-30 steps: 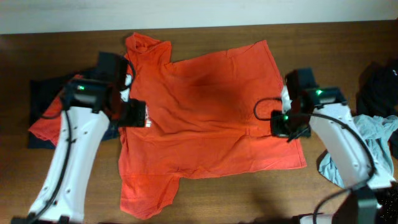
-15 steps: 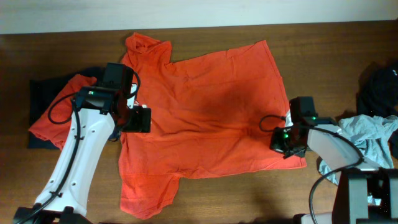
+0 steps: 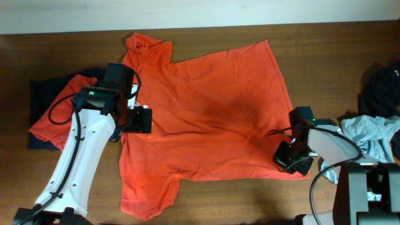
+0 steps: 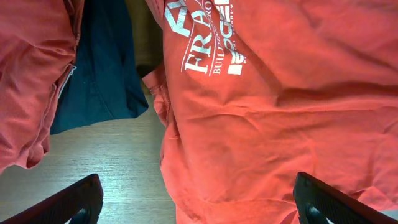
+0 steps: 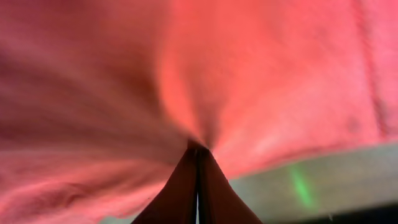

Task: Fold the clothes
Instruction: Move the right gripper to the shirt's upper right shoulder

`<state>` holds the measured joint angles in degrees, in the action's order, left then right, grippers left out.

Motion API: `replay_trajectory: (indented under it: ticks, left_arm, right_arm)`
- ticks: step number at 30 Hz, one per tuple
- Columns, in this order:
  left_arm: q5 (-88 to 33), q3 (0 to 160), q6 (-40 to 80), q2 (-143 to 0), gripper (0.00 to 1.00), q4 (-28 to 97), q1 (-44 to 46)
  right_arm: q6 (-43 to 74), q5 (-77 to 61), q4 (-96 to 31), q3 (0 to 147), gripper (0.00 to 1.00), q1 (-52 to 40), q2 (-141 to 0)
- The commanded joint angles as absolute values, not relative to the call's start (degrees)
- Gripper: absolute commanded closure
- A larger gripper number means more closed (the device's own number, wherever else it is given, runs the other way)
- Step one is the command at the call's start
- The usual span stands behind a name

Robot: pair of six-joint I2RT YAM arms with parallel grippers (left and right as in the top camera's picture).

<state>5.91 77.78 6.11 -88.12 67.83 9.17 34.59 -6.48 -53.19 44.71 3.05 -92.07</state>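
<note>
While the right gripper pinches a corner of the red-orange T-shirt, closed tight on the cloth, the left gripper hangs wide open above its opposite edge; the shirt lies spread, wrinkled, across the wooden table.

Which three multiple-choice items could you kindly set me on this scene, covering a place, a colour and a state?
1. Where does the grey-blue garment lie? A on the orange T-shirt; B on the table, far right; C on it, far left.
2. What colour is the cloth under the folded orange garment? A white; B navy; C green.
3. How do the jaws of the right arm stand? A wide open; B shut on black cloth; C shut on the T-shirt's corner.
B, right of the shirt; B, dark blue shows; C, orange fabric is pinched.
</note>
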Motion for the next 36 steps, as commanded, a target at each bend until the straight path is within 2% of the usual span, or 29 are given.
replay_trajectory:
  ticks: [1,8,16,22,25,30,36]
  left_arm:
    - [5.37,77.82,6.59,-87.83,0.02,67.75,8.78]
    - [5.39,77.82,6.59,-87.83,0.02,67.66,8.78]
    - [5.34,77.84,6.61,-87.83,0.01,66.17,8.78]
    - [5.32,77.84,6.63,-87.83,0.01,65.45,8.78]
    - [4.91,77.84,6.63,-87.83,0.01,64.38,8.84]
    - [-4.69,77.82,2.81,-87.83,0.01,58.83,8.84]
    - [-5.17,77.82,2.72,-87.83,0.01,57.89,8.82]
  right_arm:
    - [38.65,-3.75,-55.29,44.01,0.96,6.33,-92.73]
    - [37.67,-4.08,-57.32,44.07,0.96,13.26,-91.68]
    - [14.52,-20.4,-52.36,52.71,0.96,13.47,-81.34]
    - [13.56,-23.29,-49.65,60.95,0.96,13.47,-80.36]
    - [8.38,-28.58,-40.93,61.19,0.96,13.1,-81.43]
    - [9.8,-32.82,-25.36,61.19,0.96,10.83,-87.44]
    - [13.47,-32.99,-8.12,65.84,0.96,7.53,-102.85]
